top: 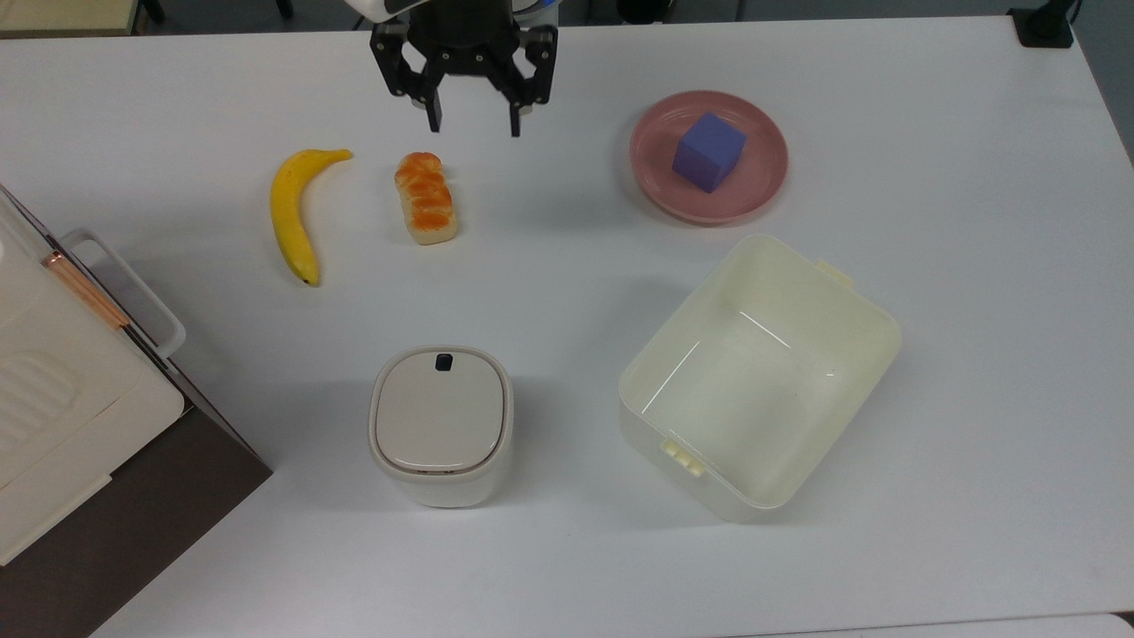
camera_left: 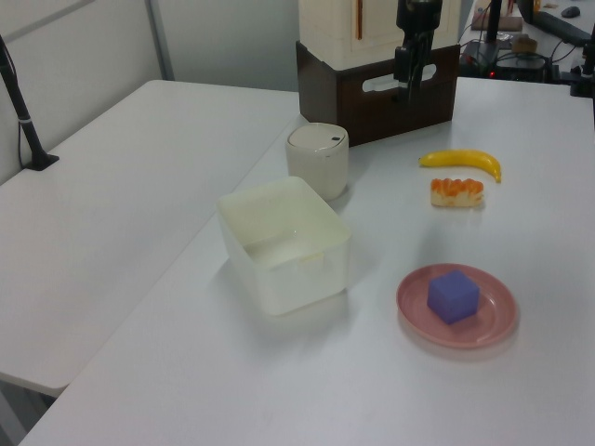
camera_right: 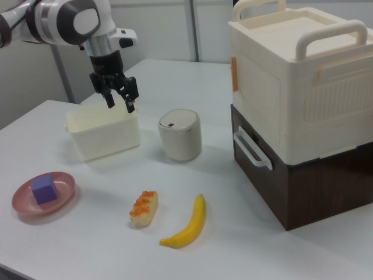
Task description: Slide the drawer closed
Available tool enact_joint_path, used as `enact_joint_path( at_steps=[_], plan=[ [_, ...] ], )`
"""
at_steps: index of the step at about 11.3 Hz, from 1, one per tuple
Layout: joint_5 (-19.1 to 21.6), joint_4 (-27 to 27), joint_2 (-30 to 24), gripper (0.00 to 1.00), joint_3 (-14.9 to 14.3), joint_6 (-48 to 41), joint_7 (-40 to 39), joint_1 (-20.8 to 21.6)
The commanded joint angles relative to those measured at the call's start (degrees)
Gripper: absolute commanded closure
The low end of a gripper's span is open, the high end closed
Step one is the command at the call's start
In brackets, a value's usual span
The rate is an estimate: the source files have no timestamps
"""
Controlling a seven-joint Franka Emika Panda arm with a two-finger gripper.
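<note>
Nearest in the top view, the cream lidded canister with a small dark button (top: 440, 425) and the cream open plastic bin (top: 758, 377) are sitting side by side on the white table (top: 974, 354), well apart from each other. Further back, the yellow banana (top: 296, 210) and the orange-glazed bread roll (top: 426, 197) are lying near one another, and the purple cube (top: 708, 151) is resting on the pink round plate (top: 757, 190).

At the top view's left edge, the dark brown wooden drawer with its white loop handle (top: 124, 288) is sitting under the cream appliance with a copper bar (top: 53, 354). In the right view the drawer's front panel (camera_right: 274, 189) is looking flush with the cabinet face, so the drawer is appearing shut or nearly so.

Farthest back, the black two-finger gripper (top: 473, 124) is hanging above the table's far edge, beyond the bread roll, its fingers spread wide and holding nothing. It is well apart from the drawer.

Judging from this, the task is looking finished. The risk is that the front panel is not fully seated: no view is showing the seam closely enough to confirm it. Should another push be needed, the arm would be crossing low over the banana and the roll, and the spread fingers might be knocking them or catching inside the loop handle and dragging the drawer back out.
</note>
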Motion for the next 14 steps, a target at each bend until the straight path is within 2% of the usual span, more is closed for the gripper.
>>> enact_joint_path(
  at_steps=[1,2,4,7,9,14],
  plan=[
    [-1.13,-1.73,-3.48,0.00,-7.45,-2.67,-3.48,7.65],
    [-2.61,-1.73,-3.66,0.00,-8.69,-3.81,-5.66,9.06],
    [-3.68,-1.37,-3.66,0.00,-8.88,-6.02,-6.83,9.08],
    [-2.28,-1.20,-3.57,0.00,-8.62,-6.19,-6.74,7.68],
    [0.87,-1.02,-3.83,0.00,-8.09,-6.11,-6.74,5.65],
    [0.89,-0.50,-3.83,0.00,-8.00,-6.19,-6.56,5.91]
  ],
)
